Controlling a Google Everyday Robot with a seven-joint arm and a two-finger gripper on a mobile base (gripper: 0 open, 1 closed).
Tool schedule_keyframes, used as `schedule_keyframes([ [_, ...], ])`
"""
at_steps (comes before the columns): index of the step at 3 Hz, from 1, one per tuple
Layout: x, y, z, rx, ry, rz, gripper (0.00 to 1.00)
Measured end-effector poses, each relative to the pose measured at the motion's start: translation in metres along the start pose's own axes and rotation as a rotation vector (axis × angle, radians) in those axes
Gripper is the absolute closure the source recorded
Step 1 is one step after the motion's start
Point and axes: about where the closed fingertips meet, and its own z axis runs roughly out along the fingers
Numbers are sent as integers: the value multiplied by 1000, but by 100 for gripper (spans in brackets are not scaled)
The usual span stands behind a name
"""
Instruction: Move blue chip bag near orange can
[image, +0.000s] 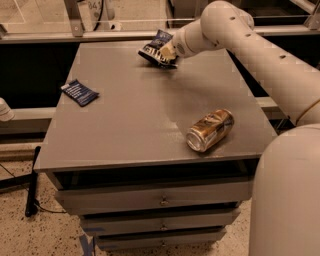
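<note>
Step in hand: opening the gripper. Your gripper (169, 52) sits at 12 o'clock on the table (120, 130), near the far edge, and it is opening at the right end of the blue chip bag (154, 48). The bag is crumpled and tilted, its gripper end raised, with shadow under it. It is either just off the surface or touching it; I can't tell which. The grasp isn't done, nor is the move.

The orange can (211, 130) lies on its side at about 4 o'clock on the tabletop, close to the front right edge, silver top facing front-left. Bag and can are well apart, so the task is still near its start.

Next move: finish opening the gripper, then grasp the bag and swing it toward 5 o'clock, across the bare middle of the table. Stop short of the can and set the bag down just beside it, not on it. The can is on its side, so it will likely roll if you nudge it, and the edge is near; come in from its 10 o'clock side and keep a gap. Foil bags slip, so lift enough to clear the surface before you travel. The arm (260, 55) comes in from the right, above the can's side, so watch the clearance when you lower.

Counts:
- blue chip bag: one
- orange can: one
- small flat blue packet (79, 92): one, at 9 o'clock, not your target, leave it
- gripper: one
- drawer fronts (150, 197) under the top: three
</note>
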Motion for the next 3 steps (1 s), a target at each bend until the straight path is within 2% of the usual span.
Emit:
schedule_keyframes([
  [1, 4, -4, 5, 5, 6, 2, 13],
  [2, -1, -13, 22, 10, -7, 3, 0],
  [3, -1, -9, 36, -1, -11, 10, 0],
])
